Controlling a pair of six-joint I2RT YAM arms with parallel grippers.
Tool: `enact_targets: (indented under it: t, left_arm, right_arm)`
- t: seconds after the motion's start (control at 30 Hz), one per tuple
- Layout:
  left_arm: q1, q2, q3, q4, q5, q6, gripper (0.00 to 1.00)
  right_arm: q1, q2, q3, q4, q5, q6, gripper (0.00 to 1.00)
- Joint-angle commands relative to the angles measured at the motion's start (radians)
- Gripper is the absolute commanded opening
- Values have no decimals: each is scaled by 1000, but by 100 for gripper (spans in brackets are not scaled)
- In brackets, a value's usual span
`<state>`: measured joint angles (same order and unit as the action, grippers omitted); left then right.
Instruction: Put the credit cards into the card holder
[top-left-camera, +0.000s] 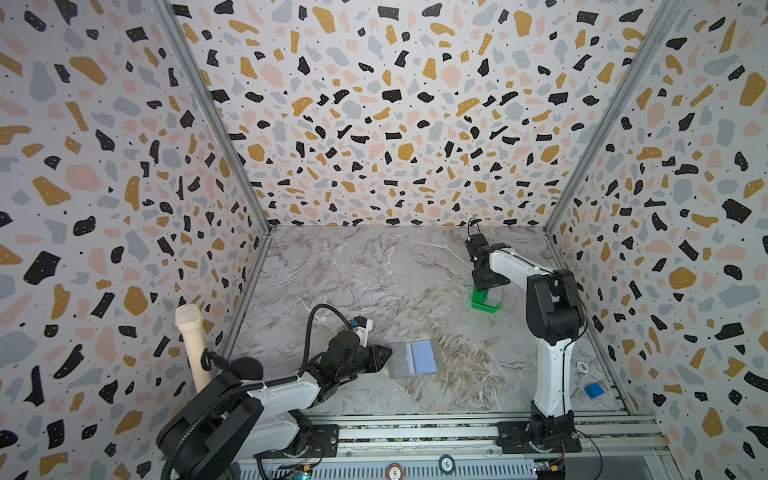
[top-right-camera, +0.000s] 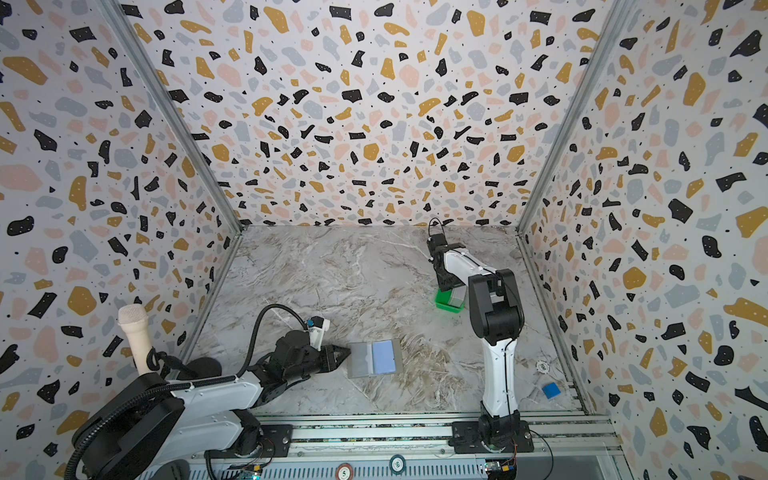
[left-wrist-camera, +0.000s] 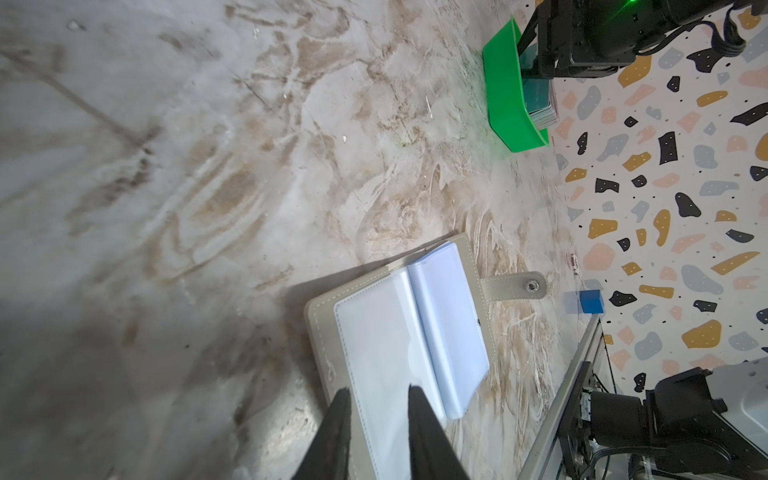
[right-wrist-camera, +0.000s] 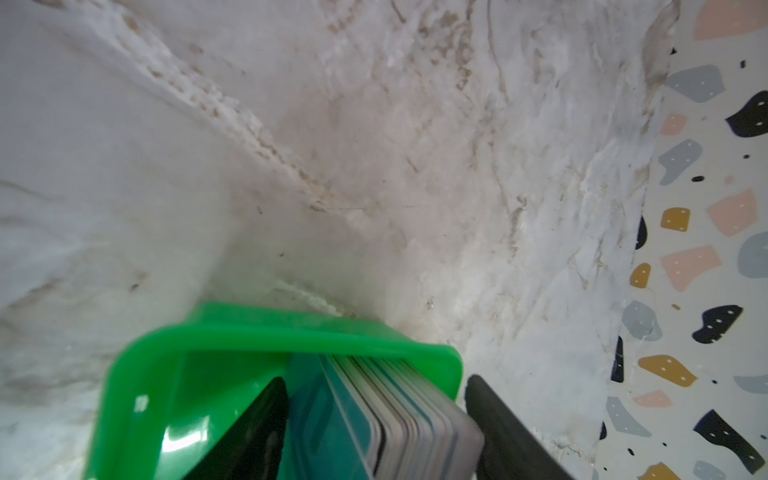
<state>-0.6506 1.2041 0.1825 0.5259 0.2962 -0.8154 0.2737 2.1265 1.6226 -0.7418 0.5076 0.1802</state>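
The right gripper (right-wrist-camera: 376, 382) points down at the small bright-green plastic tray (right-wrist-camera: 249, 332), and its two black fingers stand wide apart. One finger (right-wrist-camera: 266, 419) is inside the tray, right beside the teal card at the front of the stack. The other is just past the tray's corner. Between them stands the stack of thin plastic credit cards (right-wrist-camera: 407, 415), on edge and leaning, in teal, white and pale blue. The cards rest in the tray. The tray sits on the grey-and-brown marble table (top-left-camera: 374, 282), toward the right in both top views. The left gripper (left-wrist-camera: 380, 399) lies low, with only a narrow gap between its fingers. Its tips are over the near edge of the flat grey-taupe folding card holder (left-wrist-camera: 322, 332), and the holder's clear pocket shows through the gap. The holder lies open on the table near the front, well apart from the tray. A light blue card (left-wrist-camera: 451, 316) shows in one side of it, and its strap with the round snap button (left-wrist-camera: 530, 286) sticks out flat.
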Motion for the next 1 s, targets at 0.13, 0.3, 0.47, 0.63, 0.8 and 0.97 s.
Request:
enact_targets:
  t: [0.13, 0.3, 0.47, 0.63, 0.8, 0.97]
  left_arm:
    - [6, -20, -23, 39, 12, 7, 27]
    - [6, -24, -29, 42, 11, 7, 27]
    - [8, -24, -33, 43, 14, 9, 27]
    - [11, -26, -35, 43, 14, 10, 27]
    - [11, -29, -38, 45, 14, 10, 27]
    - [12, -29, -40, 45, 16, 9, 27]
  right_arm:
    - [1, -68, 32, -81, 58, 15, 70]
    - [1, -74, 32, -86, 55, 19, 60]
    - [7, -66, 42, -91, 51, 20, 47]
    - [12, -55, 51, -99, 53, 21, 44]
    - [6, -53, 45, -106, 75, 18, 62]
    - [-6, -77, 34, -103, 94, 18, 67]
